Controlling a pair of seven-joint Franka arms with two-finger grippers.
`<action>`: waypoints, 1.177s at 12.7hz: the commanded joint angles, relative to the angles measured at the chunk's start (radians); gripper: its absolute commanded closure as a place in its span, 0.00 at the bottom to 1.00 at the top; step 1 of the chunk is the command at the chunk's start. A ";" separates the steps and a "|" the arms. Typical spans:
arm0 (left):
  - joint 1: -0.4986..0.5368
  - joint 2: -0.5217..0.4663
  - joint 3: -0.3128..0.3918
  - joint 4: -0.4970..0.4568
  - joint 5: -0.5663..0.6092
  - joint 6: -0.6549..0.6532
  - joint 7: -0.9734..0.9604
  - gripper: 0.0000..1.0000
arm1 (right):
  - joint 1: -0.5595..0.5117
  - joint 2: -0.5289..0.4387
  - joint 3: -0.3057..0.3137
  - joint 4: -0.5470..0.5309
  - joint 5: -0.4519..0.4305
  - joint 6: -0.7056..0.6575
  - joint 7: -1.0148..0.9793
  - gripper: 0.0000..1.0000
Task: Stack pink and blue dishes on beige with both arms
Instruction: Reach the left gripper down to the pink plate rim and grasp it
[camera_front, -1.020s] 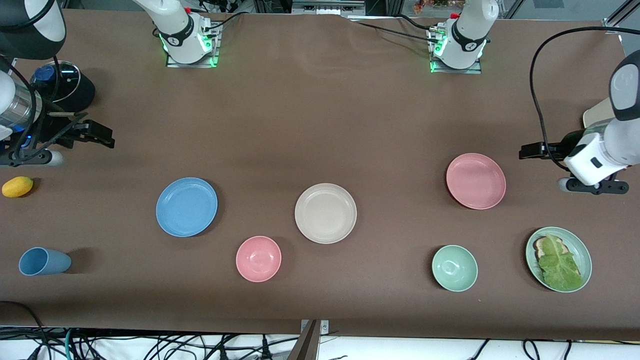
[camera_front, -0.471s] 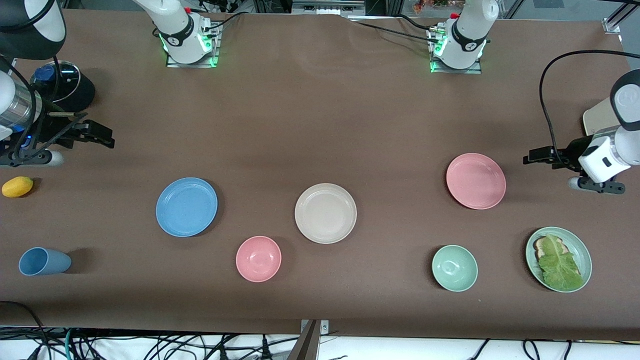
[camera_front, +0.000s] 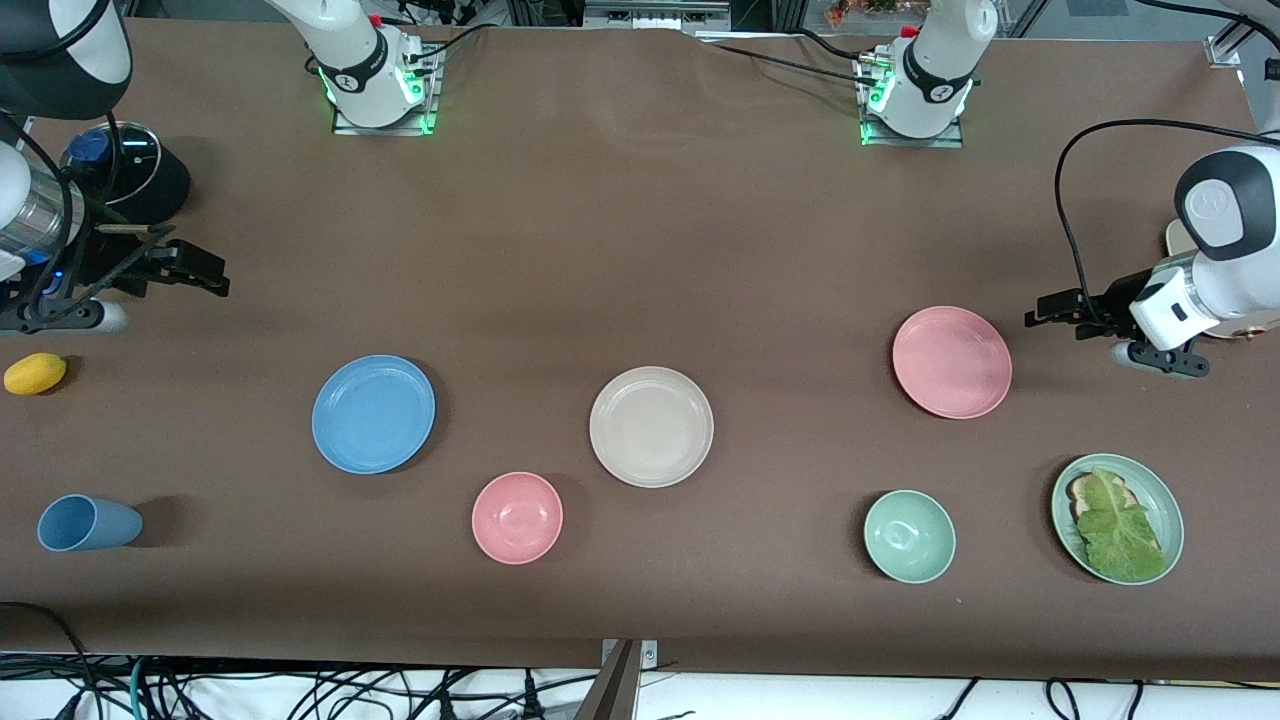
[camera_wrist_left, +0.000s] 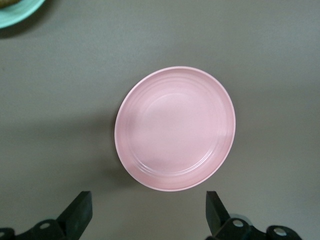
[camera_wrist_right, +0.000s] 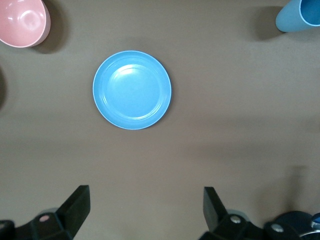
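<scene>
nothing stacked yet. beige plate (camera_front: 651, 426) sits mid-table, bare. blue plate (camera_front: 373, 413) lies flat toward the right arm's end, pink plate (camera_front: 951, 361) flat toward the left arm's end — each well apart from the beige one, the pink one slightly farther from the front camera.

left gripper (camera_front: 1058, 308) hangs over bare cloth just beside the pink plate's rim, at the left arm's end; jaws wide, empty. its wrist view shows the pink plate (camera_wrist_left: 175, 128) framed between the two fingertips (camera_wrist_left: 80, 212) but not touched. right gripper (camera_front: 190, 268) is over cloth at the right arm's end, well apart from the blue plate; jaws also wide, nothing held. its wrist view has the blue plate (camera_wrist_right: 132, 90) centred but far off.

handling, as a judgement: plates look like matte, stiff, light plastic or similar — not fragile-looking, probably not very slippery. too broad to span, so the only hold is the shallow rim, one finger inside, one outside, at the edge nearest each gripper. lying flat on cloth, the outer finger may struggle to get under the lip; a one-sided pinch could let the plate droop.

clutter to avoid: pink bowl (camera_front: 517, 517) near the beige plate, blue cup (camera_front: 85, 523), green bowl (camera_front: 909, 536).
</scene>
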 joint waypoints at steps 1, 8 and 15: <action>0.022 0.024 0.002 -0.025 -0.081 0.047 0.105 0.00 | -0.004 0.005 0.001 0.019 0.012 -0.014 0.001 0.00; 0.028 0.157 0.002 -0.034 -0.227 0.154 0.263 0.00 | -0.006 0.010 -0.008 0.017 0.015 -0.015 -0.002 0.00; 0.046 0.228 0.000 -0.026 -0.283 0.196 0.318 0.00 | -0.006 0.010 -0.008 0.017 0.016 -0.015 -0.002 0.00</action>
